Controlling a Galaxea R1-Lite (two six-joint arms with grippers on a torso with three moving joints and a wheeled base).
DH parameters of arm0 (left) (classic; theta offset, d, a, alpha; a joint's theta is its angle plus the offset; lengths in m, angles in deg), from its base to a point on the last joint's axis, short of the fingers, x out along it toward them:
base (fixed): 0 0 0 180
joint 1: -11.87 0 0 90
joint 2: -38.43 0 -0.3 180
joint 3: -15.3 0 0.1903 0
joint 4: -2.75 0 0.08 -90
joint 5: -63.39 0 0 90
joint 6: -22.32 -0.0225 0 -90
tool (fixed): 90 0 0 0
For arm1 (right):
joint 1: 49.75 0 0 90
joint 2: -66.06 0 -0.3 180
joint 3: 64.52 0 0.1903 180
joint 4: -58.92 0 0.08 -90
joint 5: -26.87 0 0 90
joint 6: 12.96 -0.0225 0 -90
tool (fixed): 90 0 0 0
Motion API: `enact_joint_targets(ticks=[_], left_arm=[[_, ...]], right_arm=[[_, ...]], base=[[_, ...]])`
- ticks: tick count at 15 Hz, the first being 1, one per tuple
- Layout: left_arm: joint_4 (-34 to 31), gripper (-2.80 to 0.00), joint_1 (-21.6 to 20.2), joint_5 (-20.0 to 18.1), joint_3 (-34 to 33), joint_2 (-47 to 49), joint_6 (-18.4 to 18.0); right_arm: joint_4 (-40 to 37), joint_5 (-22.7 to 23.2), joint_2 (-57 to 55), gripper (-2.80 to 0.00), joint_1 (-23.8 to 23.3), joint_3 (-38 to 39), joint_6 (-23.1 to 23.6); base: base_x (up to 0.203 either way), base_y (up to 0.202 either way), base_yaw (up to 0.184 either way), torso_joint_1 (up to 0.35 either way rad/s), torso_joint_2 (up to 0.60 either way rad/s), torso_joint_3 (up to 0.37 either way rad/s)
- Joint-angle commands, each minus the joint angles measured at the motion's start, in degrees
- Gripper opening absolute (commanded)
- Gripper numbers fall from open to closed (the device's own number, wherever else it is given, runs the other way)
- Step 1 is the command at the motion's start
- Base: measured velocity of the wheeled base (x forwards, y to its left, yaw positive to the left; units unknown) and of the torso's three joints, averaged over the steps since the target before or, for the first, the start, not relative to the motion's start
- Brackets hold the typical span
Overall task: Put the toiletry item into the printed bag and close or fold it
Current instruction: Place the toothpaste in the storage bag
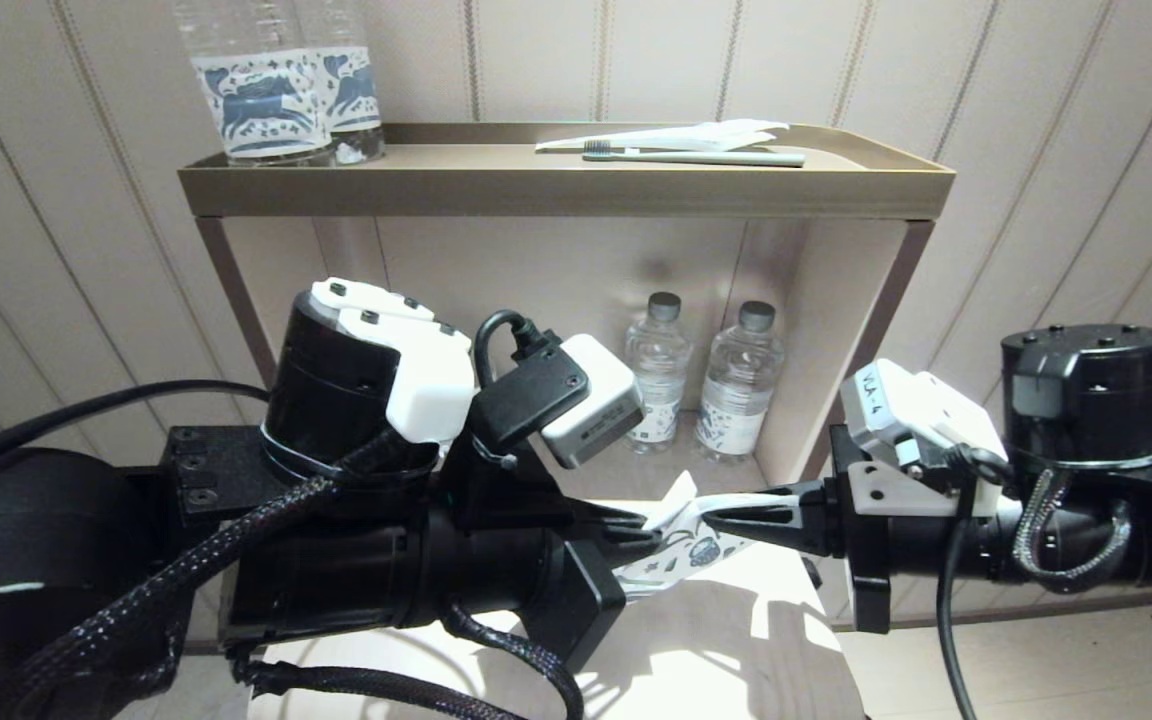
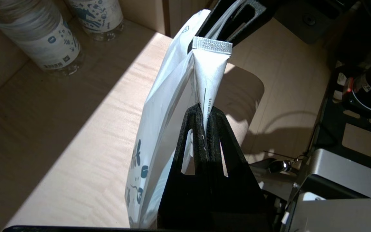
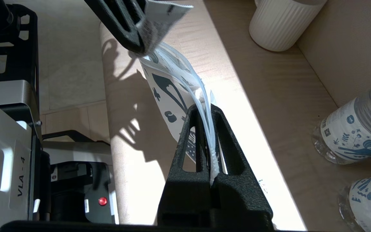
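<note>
The printed bag (image 1: pixel 681 555), white with blue-grey motifs, hangs in the air between my two grippers above the pale wooden surface. My right gripper (image 1: pixel 716 520) is shut on one edge of the printed bag (image 3: pixel 166 93), whose layers run between its jaws (image 3: pixel 206 109). My left gripper (image 1: pixel 641 528) is shut on a white toothpaste tube (image 2: pixel 209 71). The tube's crimped end points toward the right gripper's fingers (image 2: pixel 237 19). The tube lies against the printed bag (image 2: pixel 159 129); I cannot tell whether any of it is inside.
A toothbrush (image 1: pixel 696 157) and a plain white wrapper (image 1: pixel 706 133) lie on the shelf top, with labelled bottles (image 1: pixel 276 90) at its left. Two water bottles (image 1: pixel 701 385) stand in the lower shelf. A white ribbed cup (image 3: pixel 282 22) stands nearby.
</note>
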Motion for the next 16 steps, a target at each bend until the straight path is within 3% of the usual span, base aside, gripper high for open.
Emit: enact_joint_targets(ticks=[1,10,16], left_arm=[[3.36,-2.8,0.03,0.05,-0.9,1.92,-0.14],[5.39,-2.8,-0.26,-0.01,-2.77,3.5,-0.43],[2.07,-2.8,-0.85,0.0,1.28,0.89,-0.68]], right_arm=[[0.1,0.27,0.09,-2.8,0.13,0.18,0.17],[0.09,0.27,-0.09,-2.8,0.83,0.27,0.17],[0.1,0.25,-0.78,-2.8,0.93,0.36,0.17]], base=[[0.0,0.0,0.0,0.0,0.0,0.0],[0.0,0.0,0.0,0.0,0.0,0.0],[0.0,0.0,0.0,0.0,0.0,0.0]])
